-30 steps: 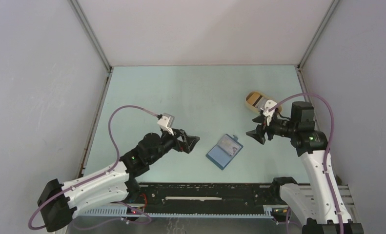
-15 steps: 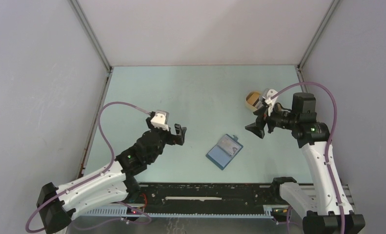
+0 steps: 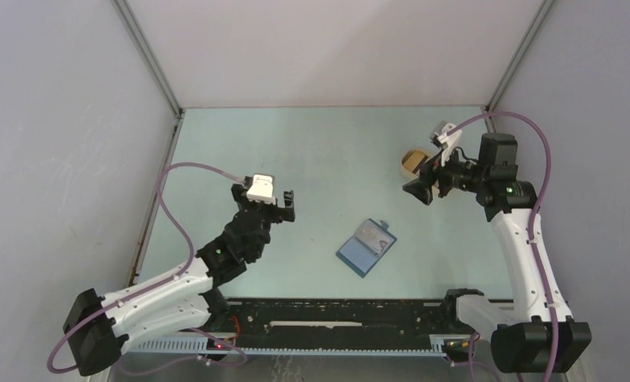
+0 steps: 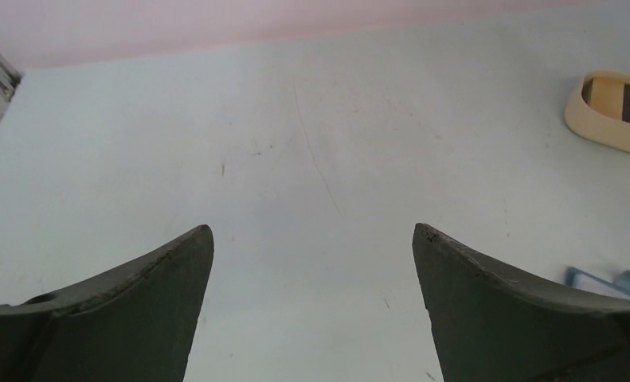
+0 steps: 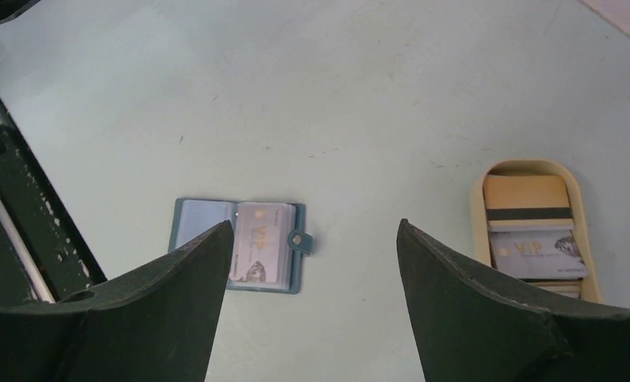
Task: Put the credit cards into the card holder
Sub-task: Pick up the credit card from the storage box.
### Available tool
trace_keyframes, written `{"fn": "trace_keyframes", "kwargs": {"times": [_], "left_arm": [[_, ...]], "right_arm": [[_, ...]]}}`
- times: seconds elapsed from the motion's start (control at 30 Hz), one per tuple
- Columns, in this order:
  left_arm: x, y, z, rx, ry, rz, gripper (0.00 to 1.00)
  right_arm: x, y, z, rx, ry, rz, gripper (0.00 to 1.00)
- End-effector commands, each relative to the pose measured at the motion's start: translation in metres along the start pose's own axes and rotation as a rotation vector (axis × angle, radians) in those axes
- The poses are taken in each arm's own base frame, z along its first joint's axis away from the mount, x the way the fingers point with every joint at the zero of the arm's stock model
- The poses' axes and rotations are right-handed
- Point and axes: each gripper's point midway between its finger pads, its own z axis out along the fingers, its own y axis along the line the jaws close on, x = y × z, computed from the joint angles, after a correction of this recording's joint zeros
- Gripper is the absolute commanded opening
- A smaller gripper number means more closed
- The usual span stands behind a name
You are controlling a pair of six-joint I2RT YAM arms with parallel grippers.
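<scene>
nearest me, a black rail [image 3: 335,322] runs along the table's front edge between the two arm bases. just beyond it, the teal card holder [image 3: 366,247] lies opened flat on the pale green table [image 3: 311,151], roughly midway between the arms and touched by neither. from the right wrist camera i see a whitish-grey card marked "vip" [image 5: 260,253] sitting in the pocket next to the snap tab [image 5: 299,239]; the other pocket shows pale blue.

my left gripper [image 3: 286,204] hangs above bare table to the left of the card holder, well apart from it, jaws spread wide and empty. only a corner of the holder shows at the lower right edge of its wrist view.

my right gripper [image 3: 420,189] is raised on the far right side, pointing back toward the middle, jaws released with nothing between them.

farther back, just beside that gripper, is the tan oval tray [image 5: 479,207]. it holds the remaining credit cards [image 5: 534,253]: a tan one with a dark stripe, a grey "vip" one overlapping below it, and the edge of another i can't make out.
</scene>
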Motion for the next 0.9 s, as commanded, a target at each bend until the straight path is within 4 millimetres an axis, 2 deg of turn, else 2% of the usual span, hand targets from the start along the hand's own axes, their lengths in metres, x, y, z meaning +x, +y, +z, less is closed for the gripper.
{"fn": "trace_keyframes", "kwargs": {"times": [0.0,0.33,0.5,0.67,0.77,0.87], "left_arm": [[-0.034,0.008,0.011,-0.045,-0.11,-0.024,1.0],[-0.044,0.015,0.024,-0.024,-0.155,-0.032,1.0],[-0.045,0.011,0.03,-0.001,-0.147,-0.012,1.0],[-0.046,0.012,0.04,-0.01,-0.146,0.009,1.0],[-0.044,0.01,0.045,-0.01,-0.124,0.022,1.0],[-0.043,0.011,0.045,-0.022,-0.119,0.021,1.0]], "right_arm": [[-0.025,-0.022,-0.007,0.058,-0.077,0.032,0.84],[-0.041,-0.051,-0.011,0.073,-0.122,0.099,0.84],[-0.05,-0.065,-0.008,0.076,-0.134,0.122,0.84],[-0.061,-0.089,-0.005,0.089,-0.148,0.169,0.84],[-0.055,-0.106,0.0,0.102,-0.15,0.245,0.84],[-0.038,-0.136,0.008,0.169,-0.133,0.376,0.84]]}}
